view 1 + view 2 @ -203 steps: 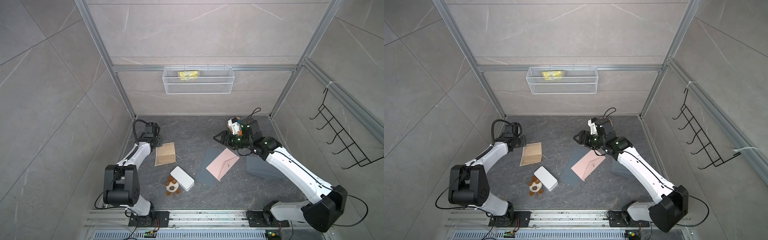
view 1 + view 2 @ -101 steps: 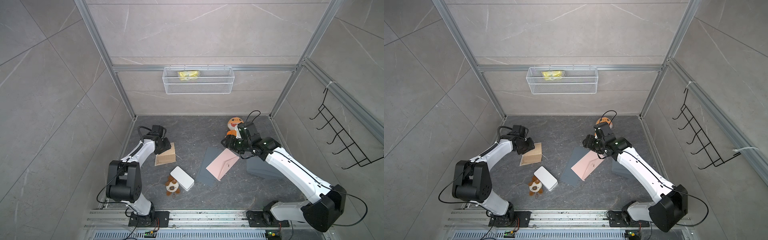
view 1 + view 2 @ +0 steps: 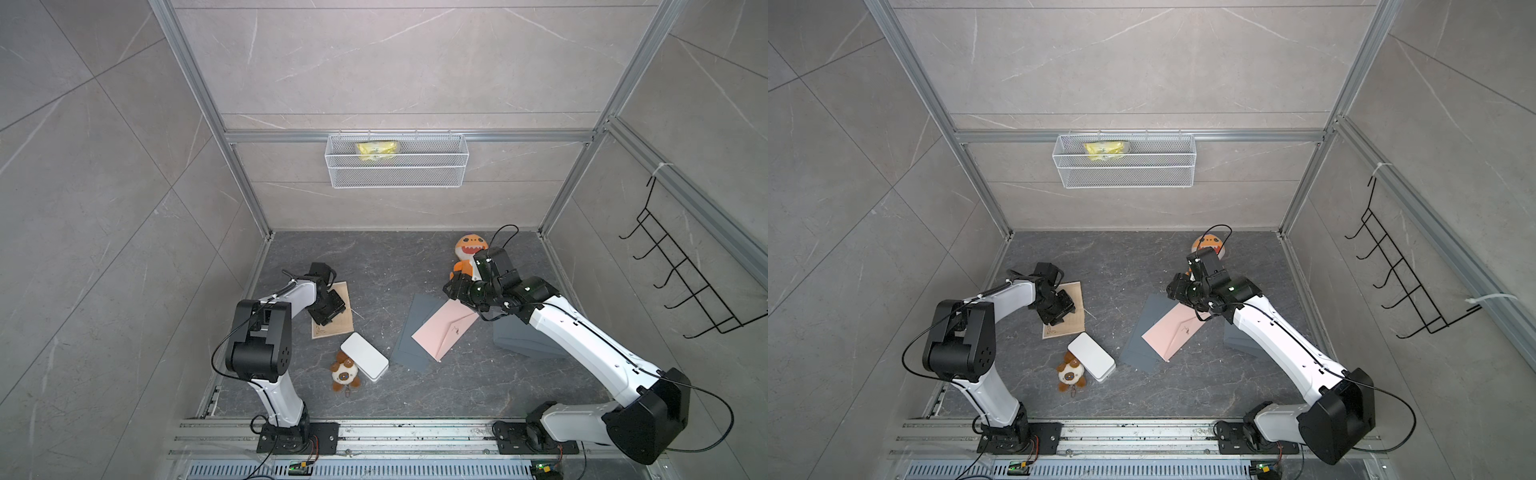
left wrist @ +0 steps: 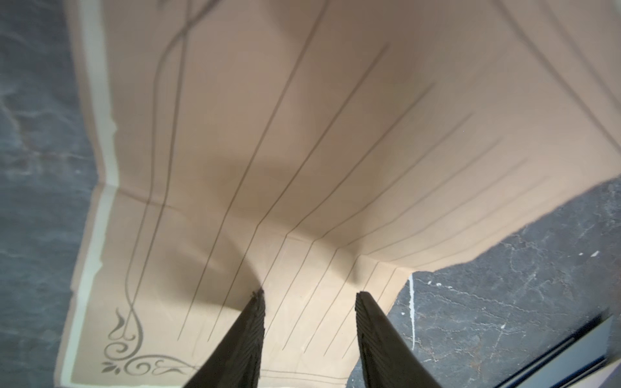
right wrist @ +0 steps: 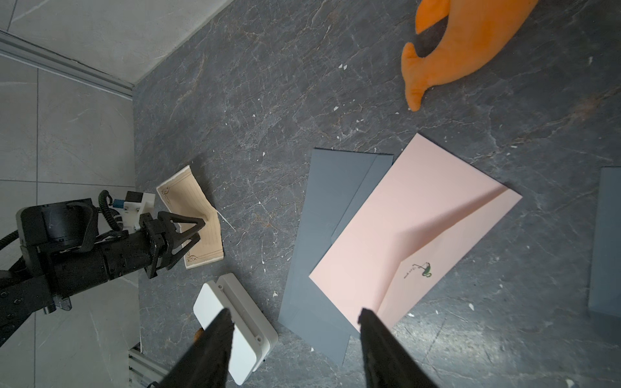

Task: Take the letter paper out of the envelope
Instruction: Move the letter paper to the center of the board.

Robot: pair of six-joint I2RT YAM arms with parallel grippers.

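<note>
The letter paper [image 4: 302,151] is tan with thin dark ruled lines, a cream border and a grey scroll ornament in one corner. The envelope [image 3: 444,328] is pale pink with a small green emblem, against slate-grey sheets [image 3: 419,311]. The floor [image 3: 374,266] is dark grey with pale veins, with an orange plush toy [image 3: 465,249] at the envelope's twelve o'clock and a white box [image 3: 365,361] at its eight.

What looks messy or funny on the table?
The tan letter paper isn't lying flat. It is bent along its fold, so parts of it lift off the table, right beneath the open left gripper. The pink envelope also lies crooked, partly across some grey sheets.
</note>
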